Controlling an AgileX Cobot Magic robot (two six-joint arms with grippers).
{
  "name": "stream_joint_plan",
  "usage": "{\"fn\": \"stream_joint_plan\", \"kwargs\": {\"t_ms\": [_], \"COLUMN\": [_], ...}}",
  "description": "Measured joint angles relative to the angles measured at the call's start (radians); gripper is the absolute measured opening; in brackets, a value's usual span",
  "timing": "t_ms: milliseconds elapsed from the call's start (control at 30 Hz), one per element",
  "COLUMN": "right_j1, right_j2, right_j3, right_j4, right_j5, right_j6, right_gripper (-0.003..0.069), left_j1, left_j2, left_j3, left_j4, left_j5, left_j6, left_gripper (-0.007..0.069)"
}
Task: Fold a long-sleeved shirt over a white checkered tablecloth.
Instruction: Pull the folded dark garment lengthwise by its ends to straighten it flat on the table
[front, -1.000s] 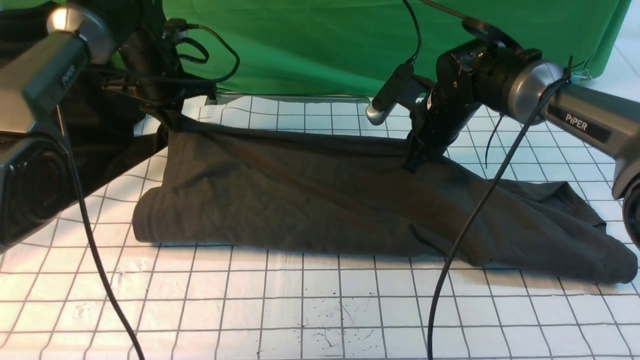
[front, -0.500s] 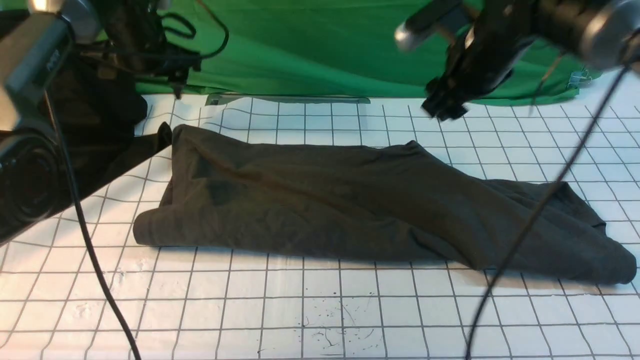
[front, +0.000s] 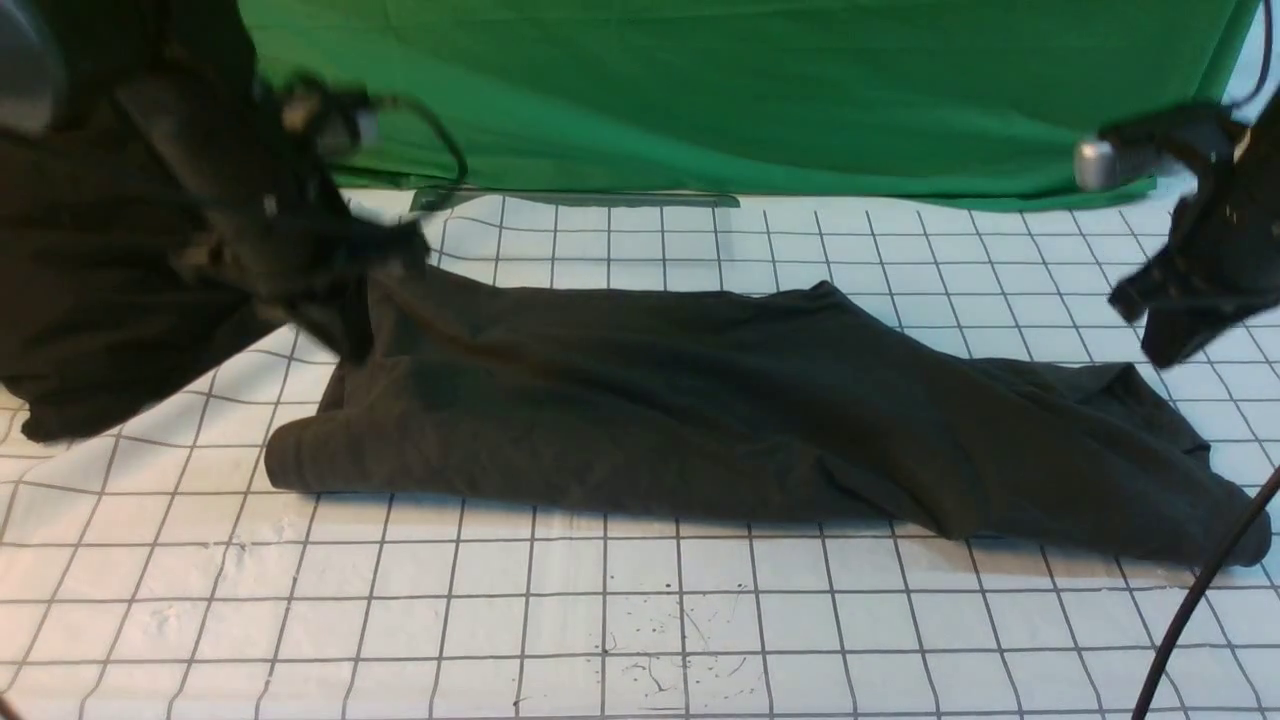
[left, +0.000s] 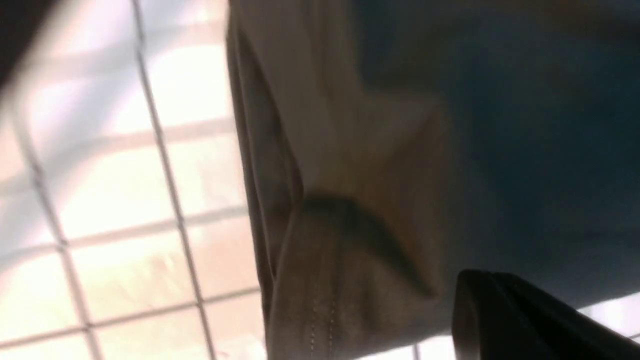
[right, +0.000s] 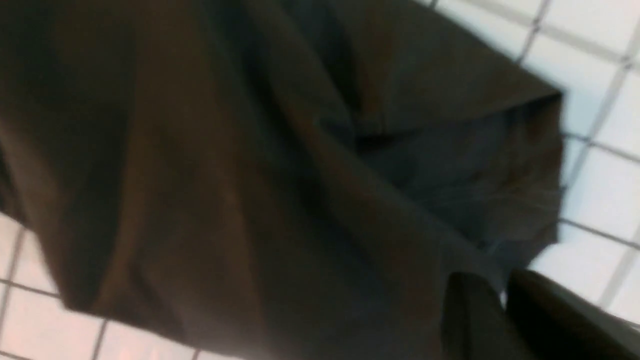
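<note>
The shirt (front: 700, 400) lies as a long dark band across the tablecloth (front: 600, 600), running left to right in the middle of the bench. Its left end is rolled smooth and its right end is rumpled, and no print shows.

My left claw (front: 345, 300) is shut in the air above the shirt's left end. It is a blur in the front view, but it does not have the shirt pinched. The left wrist view shows the tablecloth, a broad stretch of the shirt with a stitched hem (left: 320, 310), and one dark finger (left: 500, 315) near it.

My right claw (front: 1150, 320) hangs above the bench just beyond the far right of the shirt, apart from it. A thin slit seems to show between its fingers (right: 470, 320), but the blur won't let me tell open from shut. I see nothing in it.

What could go wrong from here:
- If the left claw takes only one layer, a lift would peel the band open instead of folding it.
- If it nips the tablecloth too, the cloth would rise and drag the shirt askew.
- If the left pulls before the right has a hold, the band would swing about its heavy right end.
- That bunched right end would fold lumpy unless it is flattened first.
- The black heap (front: 70, 380) just left of my left claw could snag.
- My cable (front: 1200, 600) crosses the shirt's near right tip and could tug it.
</note>
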Motion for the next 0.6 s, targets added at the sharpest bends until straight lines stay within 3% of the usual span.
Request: {"fn": "stream_joint_plan", "kwargs": {"t_ms": [167,300,367,467,500,533,567,600], "right_j1": [-0.024,-0.024,-0.024,-0.024,-0.024,-0.024,-0.025,-0.025], "right_j2": [0.092,0.142,0.167,0.182,0.182,0.182,0.179,0.179], "right_j3": [0.014,0.014,0.014,0.014,0.013,0.013,0.003,0.001], "right_j4": [0.015,0.022,0.023,0.026,0.025,0.025,0.025,0.025], "right_j5": [-0.069,-0.084,-0.085,-0.080,-0.076,-0.076,-0.073,-0.073], "right_j6": [-0.034,-0.050,-0.051,-0.052,-0.050,-0.049,-0.042,-0.041], "right_gripper": [0.0433,0.0452,0.0421,0.0258,0.0157,0.0128,0.0054,0.0054], "left_j1": [-0.008,-0.008,-0.008,-0.008,-0.008,-0.008,-0.008,-0.008], "left_j2": [0.010,0.028,0.034,0.038,0.039,0.039,0.041,0.041], "left_j3": [0.167,0.186,0.186,0.186,0.186,0.186,0.186,0.186], "left_j4": [0.004,0.048,0.066,0.082,0.083,0.083,0.083,0.083], "left_j5": [-0.133,-0.158,-0.162,-0.164,-0.166,-0.166,-0.168,-0.169], "left_j6": [0.003,0.004,-0.001,-0.009,-0.010,-0.011,-0.012,-0.012], "left_gripper": [-0.0006,-0.0006,-0.0006,-0.0006,-0.0006,-0.0006,-0.0006,-0.0006]}}
